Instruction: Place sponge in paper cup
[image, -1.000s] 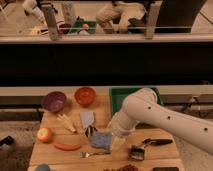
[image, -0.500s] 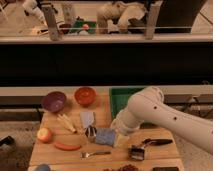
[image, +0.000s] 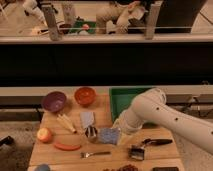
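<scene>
- The gripper (image: 118, 131) is well above the wooden table (image: 165, 152), at the end of the white arm (image: 155, 112).
- Its fingers are closed on the sponge.
- The blue sponge (image: 108, 135) is held in the gripper, on its left in view.
- The cup (image: 91, 132) stands to the sponge's left in view, looking dark in shadow.
- To do this well: keep hold of the sponge, centre over the cup's mouth, then push down gently, since the sponge seems wider than the opening.
</scene>
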